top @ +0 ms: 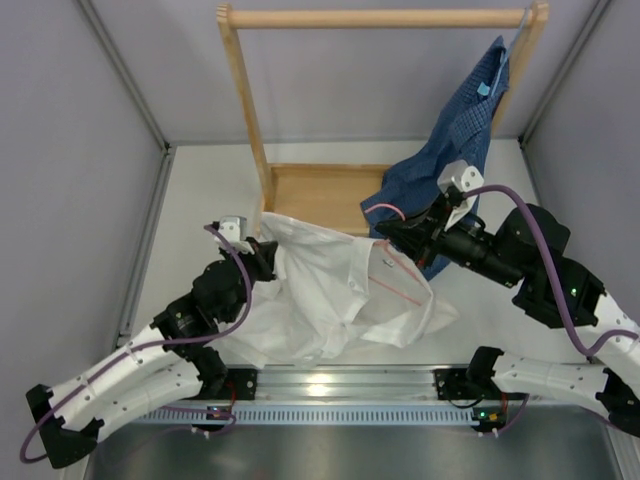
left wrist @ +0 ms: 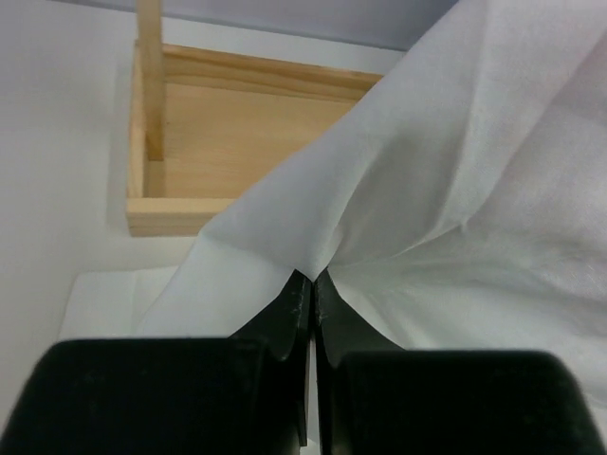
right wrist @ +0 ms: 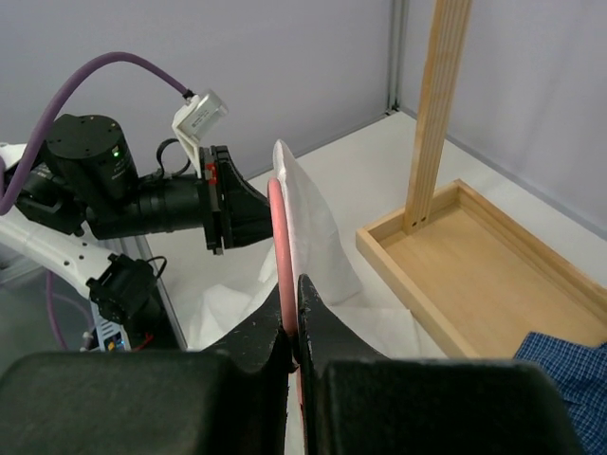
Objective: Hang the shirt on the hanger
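The white shirt (top: 330,295) lies bunched on the table between my arms. My left gripper (top: 266,256) is shut on its upper left edge and holds that fabric (left wrist: 455,190) raised. The pink hanger (top: 400,275) lies partly inside the shirt, with its small hook (top: 383,208) sticking out at the top. My right gripper (top: 385,232) is shut on the hanger's wire (right wrist: 282,256), which runs down from its jaws into the lifted shirt (right wrist: 308,223).
A wooden rack with a tray base (top: 315,195) and top bar (top: 380,17) stands behind. A dark blue checked shirt (top: 455,150) hangs from the bar on a pale blue hanger (top: 497,75), draping onto the tray's right end beside my right gripper.
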You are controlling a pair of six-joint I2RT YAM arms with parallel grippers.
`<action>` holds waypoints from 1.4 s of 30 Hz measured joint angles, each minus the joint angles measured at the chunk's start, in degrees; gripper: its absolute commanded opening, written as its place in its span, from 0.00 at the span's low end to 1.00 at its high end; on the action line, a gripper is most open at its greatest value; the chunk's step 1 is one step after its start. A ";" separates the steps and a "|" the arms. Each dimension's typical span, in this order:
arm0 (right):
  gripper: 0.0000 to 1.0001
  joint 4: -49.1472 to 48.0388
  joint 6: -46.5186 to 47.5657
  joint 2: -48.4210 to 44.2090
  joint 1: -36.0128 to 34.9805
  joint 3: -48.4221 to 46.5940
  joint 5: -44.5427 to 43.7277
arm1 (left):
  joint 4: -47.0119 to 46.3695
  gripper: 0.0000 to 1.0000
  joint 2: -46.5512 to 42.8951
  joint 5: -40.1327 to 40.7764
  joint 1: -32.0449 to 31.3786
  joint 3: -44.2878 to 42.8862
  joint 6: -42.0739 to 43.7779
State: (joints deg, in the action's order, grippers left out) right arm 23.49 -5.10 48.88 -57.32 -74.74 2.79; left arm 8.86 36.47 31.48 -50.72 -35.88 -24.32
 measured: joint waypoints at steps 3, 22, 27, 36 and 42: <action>0.00 0.04 -0.02 -0.76 0.00 0.94 -0.79 | 1.07 0.00 -0.15 6.27 0.02 0.00 -2.29; 0.00 0.15 -1.16 -3.56 0.00 6.14 -6.38 | 16.44 0.09 -0.81 18.86 7.02 -3.17 -19.41; 0.00 -0.02 -1.38 -1.42 0.00 5.55 -6.12 | 16.15 0.78 -2.84 12.76 8.33 -3.96 -14.01; 0.00 1.44 -0.76 2.73 0.00 0.33 -5.99 | 13.66 0.98 -3.87 -18.69 8.55 -22.93 1.29; 0.00 5.62 -0.42 2.64 0.00 -1.51 -1.18 | 11.65 0.98 11.50 -54.36 8.52 -35.71 18.29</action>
State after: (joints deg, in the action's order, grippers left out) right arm 29.10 -5.52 51.53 -57.32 -76.25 1.61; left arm 20.51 47.97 -22.87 -42.19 -71.59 -6.02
